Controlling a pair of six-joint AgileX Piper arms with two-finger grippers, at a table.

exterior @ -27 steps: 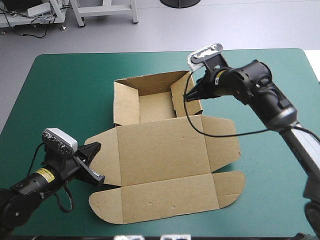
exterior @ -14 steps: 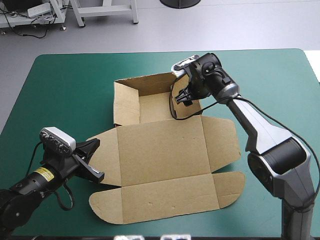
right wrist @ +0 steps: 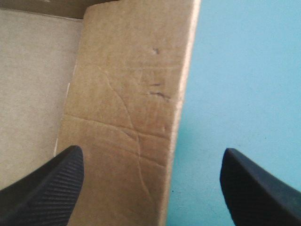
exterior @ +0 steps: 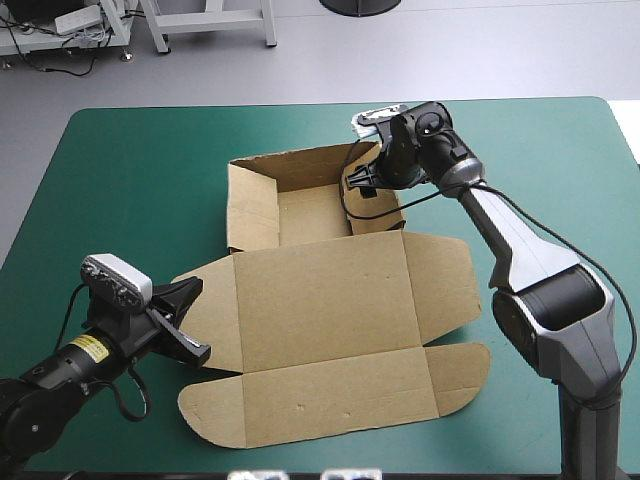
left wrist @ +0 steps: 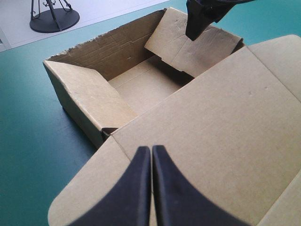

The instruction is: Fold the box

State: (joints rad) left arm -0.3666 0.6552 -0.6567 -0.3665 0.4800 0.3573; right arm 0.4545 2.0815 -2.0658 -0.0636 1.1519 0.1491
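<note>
Box [exterior: 320, 290] at mid-table on the teal-green cover [exterior: 140, 180]: open tray at the far side, lid flat toward the near edge.

High view: right gripper [exterior: 362, 186] at the tray's right wall [exterior: 385, 212]; left gripper [exterior: 186, 325] at the lid's left flap [exterior: 212, 290].

Left wrist view: black fingers pressed together in one arch over the flap, nothing seen between them.

Right wrist view: fingers spread wide, astride the inward-leaning wall, gripping nothing.

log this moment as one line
box: open tray, lid flat | left jaws: shut, over lid's left flap | right jaws: open, astride tray's right wall
</note>
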